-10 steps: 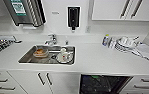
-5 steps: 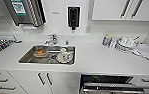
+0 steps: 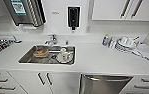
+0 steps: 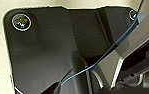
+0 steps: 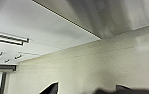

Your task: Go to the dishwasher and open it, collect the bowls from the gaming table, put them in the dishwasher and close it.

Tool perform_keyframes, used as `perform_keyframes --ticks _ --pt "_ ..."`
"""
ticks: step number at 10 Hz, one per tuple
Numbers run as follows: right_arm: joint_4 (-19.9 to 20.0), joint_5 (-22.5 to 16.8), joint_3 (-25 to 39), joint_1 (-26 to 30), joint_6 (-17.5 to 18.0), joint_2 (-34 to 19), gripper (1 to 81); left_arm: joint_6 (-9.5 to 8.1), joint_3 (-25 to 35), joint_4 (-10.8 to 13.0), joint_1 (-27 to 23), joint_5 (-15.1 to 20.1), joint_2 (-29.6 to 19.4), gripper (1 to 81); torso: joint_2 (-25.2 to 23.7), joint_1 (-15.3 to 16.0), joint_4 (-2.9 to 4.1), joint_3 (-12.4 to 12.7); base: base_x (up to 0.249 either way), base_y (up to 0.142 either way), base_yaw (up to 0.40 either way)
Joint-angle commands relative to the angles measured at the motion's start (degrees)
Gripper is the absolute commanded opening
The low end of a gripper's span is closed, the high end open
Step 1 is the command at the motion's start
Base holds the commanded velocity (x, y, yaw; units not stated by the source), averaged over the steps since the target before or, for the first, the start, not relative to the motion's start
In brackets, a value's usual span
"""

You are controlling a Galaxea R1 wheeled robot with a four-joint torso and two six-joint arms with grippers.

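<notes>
The brushed stainless-steel dishwasher point(image 3: 103, 83) is seen under the white counter's point(image 3: 95, 58) front edge; the state of either pincer cannot be told.

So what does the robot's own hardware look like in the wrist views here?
In the left wrist view: a wide matte black plate with rounded corners, silvery round fittings at its corners, a grey jointed bar beside it, and a thin blue cable running across. In the right wrist view, dark parts show.

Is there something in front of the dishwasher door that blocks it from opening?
Nothing visible does. The dishwasher sits under the counter, right of the sink, its door shut; the floor before it is out of frame.
</notes>
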Motion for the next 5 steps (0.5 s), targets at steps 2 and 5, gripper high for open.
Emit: perform_keyframes --ticks 2,5 --pt "-6.0 9.5 -8.7 -13.6 -1.1 -0.8 81.1 0.02 -0.2 0.0 -0.7 2.5 -0.5 81.1 0.0 0.0 0.0 0.0 0.0 0.0 0.0" --pt "-16.6 10.3 -20.4 -22.0 -0.9 4.8 81.1 0.2 -0.2 0.4 -0.7 2.6 0.2 81.1 0.0 0.0 0.0 0.0 0.0 0.0 0.0"
